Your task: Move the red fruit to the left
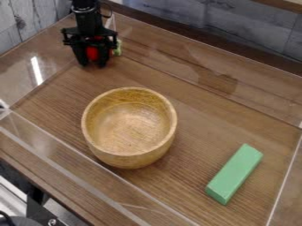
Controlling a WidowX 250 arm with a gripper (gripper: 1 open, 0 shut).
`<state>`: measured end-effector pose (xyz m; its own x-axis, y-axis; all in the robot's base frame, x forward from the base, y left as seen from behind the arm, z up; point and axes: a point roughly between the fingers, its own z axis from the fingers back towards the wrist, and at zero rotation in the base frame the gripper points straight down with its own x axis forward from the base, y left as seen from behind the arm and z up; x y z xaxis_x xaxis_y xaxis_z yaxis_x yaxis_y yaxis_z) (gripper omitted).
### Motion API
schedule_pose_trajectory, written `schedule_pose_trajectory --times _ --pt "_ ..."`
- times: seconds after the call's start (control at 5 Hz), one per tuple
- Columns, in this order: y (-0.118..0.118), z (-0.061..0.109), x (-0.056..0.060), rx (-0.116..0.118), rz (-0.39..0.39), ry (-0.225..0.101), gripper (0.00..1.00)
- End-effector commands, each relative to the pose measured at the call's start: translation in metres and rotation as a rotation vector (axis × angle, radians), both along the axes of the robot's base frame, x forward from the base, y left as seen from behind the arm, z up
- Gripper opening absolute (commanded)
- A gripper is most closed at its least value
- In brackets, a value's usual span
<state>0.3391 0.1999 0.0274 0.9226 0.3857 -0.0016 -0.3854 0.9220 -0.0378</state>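
The small red fruit [92, 55] was on the wooden counter [200, 75], up near the far left corner of the picture. Its green leafy bit [116, 48] poked out on the right side. The black pincer [91, 40] was right over the fruit, and its dark parts covered some of the red. The pincer looked open, with its two sides spread apart around the fruit. It did not look shut on the fruit, but I could not tell if any part of it was touching the red.

A big round yellow-brown bowl [130, 128] sat on the counter, nearer the front and a bit to the right of the fruit. The bowl and the fruit were well apart. I could see right down into the bowl from above. A long green block [235, 174] lay flat near the right side, and it was tilted, with its top end leaning to the right. It did not touch the bowl. Down in the bottom left corner, past the edge of the counter, there were some dark cords [26, 199].
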Motion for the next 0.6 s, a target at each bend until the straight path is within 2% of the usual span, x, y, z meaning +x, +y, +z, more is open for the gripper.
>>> schedule_pose_trajectory --times 0.0,0.2,0.4 --pt "0.016 0.044 0.008 0.041 0.007 -0.086 1.0" --pt "0.013 0.05 0.004 0.037 0.02 -0.084 0.0" --pt "0.011 0.06 0.0 0.032 0.032 -0.087 0.0"
